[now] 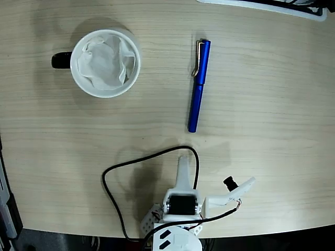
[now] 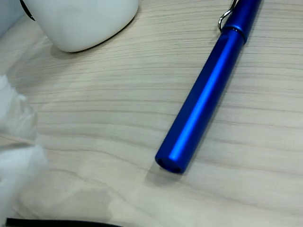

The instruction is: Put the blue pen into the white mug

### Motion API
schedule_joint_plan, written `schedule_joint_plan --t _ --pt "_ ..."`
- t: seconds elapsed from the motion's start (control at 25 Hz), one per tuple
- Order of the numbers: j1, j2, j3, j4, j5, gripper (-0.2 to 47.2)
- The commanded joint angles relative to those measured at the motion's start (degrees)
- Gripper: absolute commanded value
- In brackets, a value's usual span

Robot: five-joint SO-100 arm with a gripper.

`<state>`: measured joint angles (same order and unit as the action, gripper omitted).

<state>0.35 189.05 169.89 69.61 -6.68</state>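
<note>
The light wood-grain table (image 1: 272,78) fills the fixed view, seen from above. At its near edge sits the white arm (image 1: 180,206), low and folded, with a black cable (image 1: 118,172) looping over the tabletop just ahead of it.

The white mug (image 1: 105,63) stands upright toward the upper left of the fixed view, its black handle (image 1: 61,60) pointing left and crumpled white paper (image 1: 102,61) lining its inside. In the wrist view only the mug's lower wall (image 2: 80,21) shows, at the top left.

The blue pen (image 1: 198,87) lies flat on the table, well apart from the mug and to its right in the fixed view, running nearly straight away from the arm, with its silver clip (image 1: 197,58) at the far end. In the wrist view the pen (image 2: 206,90) slants across the frame, blunt end nearest the camera.

The tool (image 1: 209,183) holds nothing; one white finger points toward the pen and the other juts off to the right, so the jaws stand wide apart. A blurred white finger (image 2: 14,161) shows at the left edge of the wrist view.
</note>
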Motion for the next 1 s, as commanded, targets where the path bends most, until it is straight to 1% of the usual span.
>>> schedule_joint_plan --t 0.0,0.72,0.96 --pt "-0.26 3.34 0.79 1.41 0.00 0.0" --pt "0.09 3.16 0.62 1.49 0.00 0.0" --pt "0.26 2.55 -1.14 1.41 -0.18 0.0"
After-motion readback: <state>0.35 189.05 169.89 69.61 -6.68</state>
